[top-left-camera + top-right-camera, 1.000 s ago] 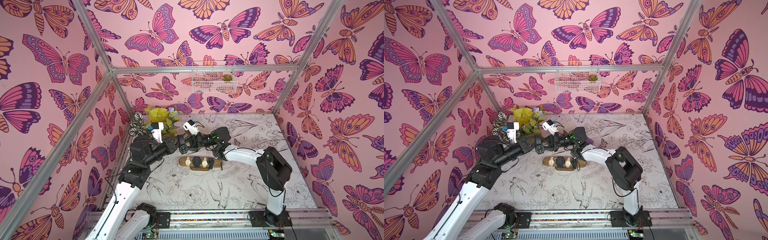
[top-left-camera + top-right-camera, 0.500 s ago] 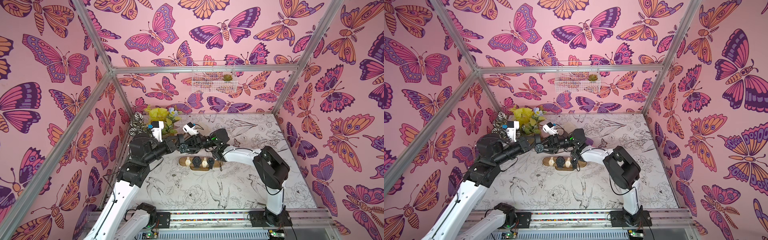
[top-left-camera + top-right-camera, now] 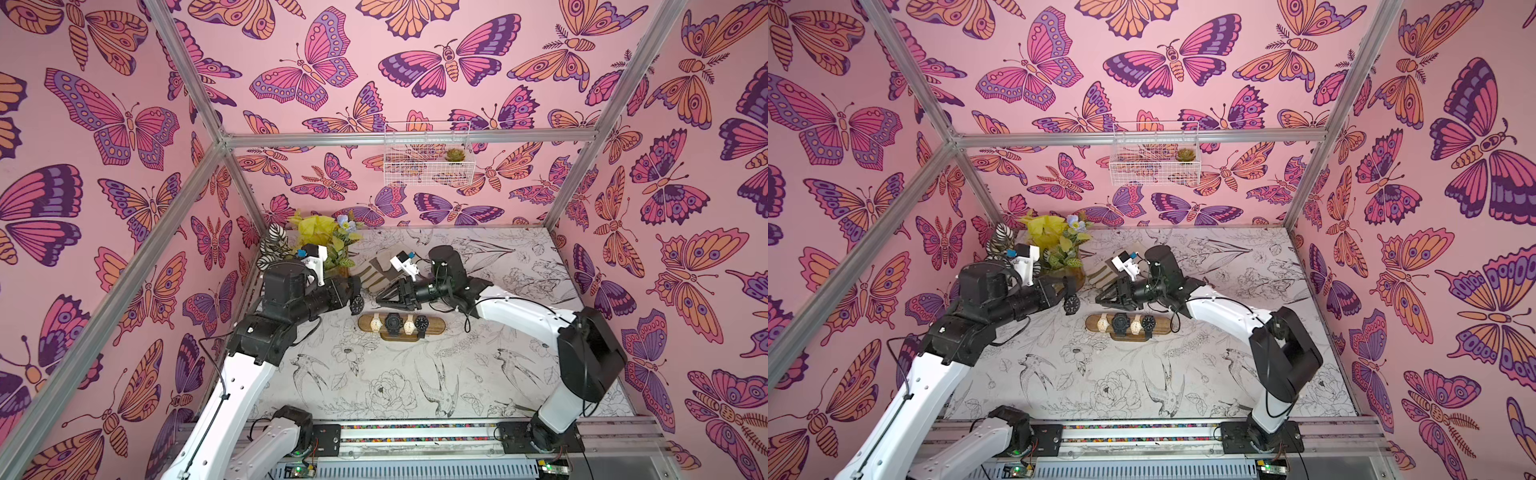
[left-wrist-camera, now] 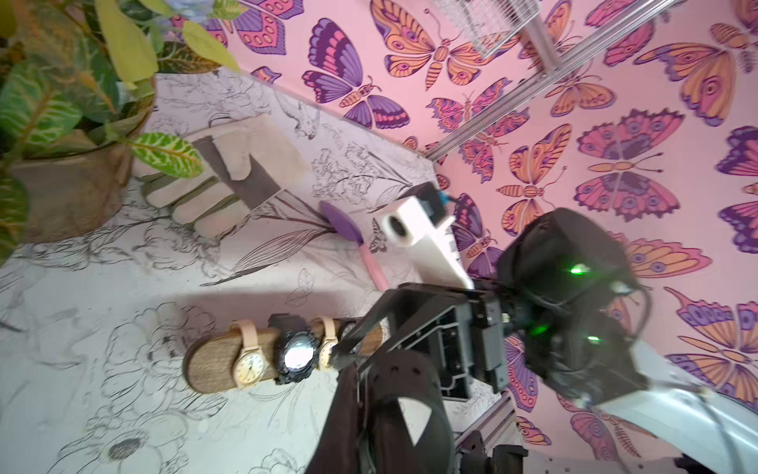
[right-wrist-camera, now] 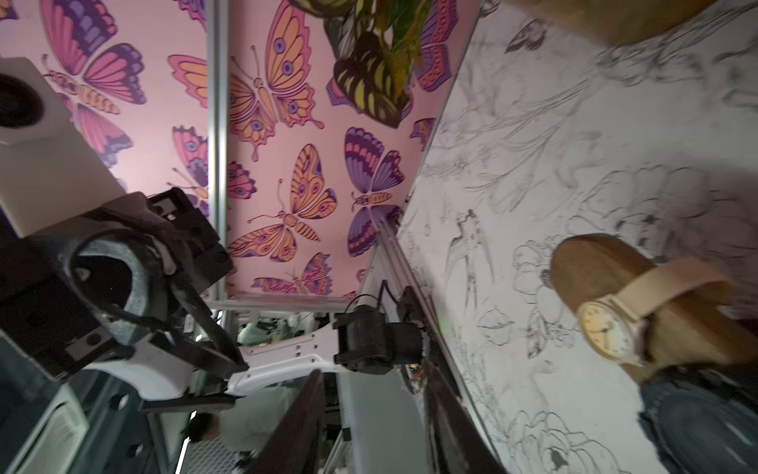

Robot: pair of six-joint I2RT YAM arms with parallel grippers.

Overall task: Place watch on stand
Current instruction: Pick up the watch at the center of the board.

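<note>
Presently we note the left gripper (image 3: 354, 296) clamped on a black watch (image 3: 356, 304), held near the wooden stand (image 3: 436, 327) at its end nearer the left arm. The stand carries four watches (image 3: 392, 323). The right gripper (image 3: 384, 302) is spread and empty. Dial lettering is too small to read.

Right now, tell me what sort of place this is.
Probably a staged robot test cell, not a lived-in room. An aluminium frame carries butterfly wallpaper at the left, back and right. The left arm and right arm stand on a rail along the front of the table.
</note>
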